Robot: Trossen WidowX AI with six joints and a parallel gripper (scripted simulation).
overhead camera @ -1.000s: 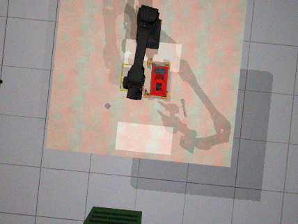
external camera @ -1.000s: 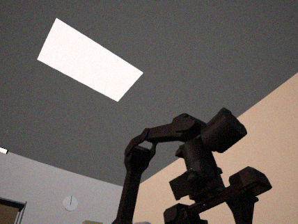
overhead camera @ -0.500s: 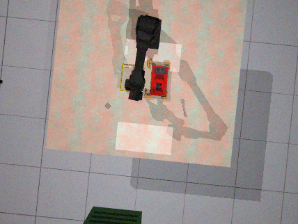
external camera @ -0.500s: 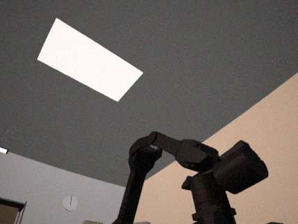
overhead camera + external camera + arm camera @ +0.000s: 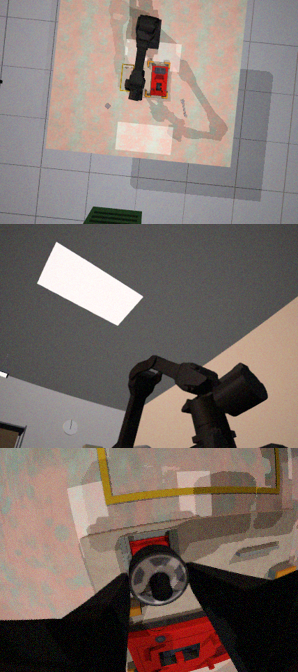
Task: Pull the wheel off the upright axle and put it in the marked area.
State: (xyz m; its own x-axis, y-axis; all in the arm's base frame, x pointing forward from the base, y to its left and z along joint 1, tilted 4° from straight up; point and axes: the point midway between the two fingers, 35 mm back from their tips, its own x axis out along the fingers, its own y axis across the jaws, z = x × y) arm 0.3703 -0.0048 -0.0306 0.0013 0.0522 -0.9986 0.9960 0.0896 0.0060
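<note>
Grey and round, the wheel (image 5: 158,575) sits clamped in the pincer (image 5: 160,585), over the red block (image 5: 174,652). The yellow-framed area (image 5: 188,452) lies just beyond. The black fingers flank the wheel on the mottled pink surface (image 5: 80,52).

The grey wheel (image 5: 158,575), dark-hubbed, sits clamped between the black fingers, just short of the yellow-outlined marked area (image 5: 186,454).

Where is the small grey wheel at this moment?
In the wrist view, the small grey wheel sits at centre between the black gripper fingers, above the red block and below the yellow-outlined marked area.
</note>
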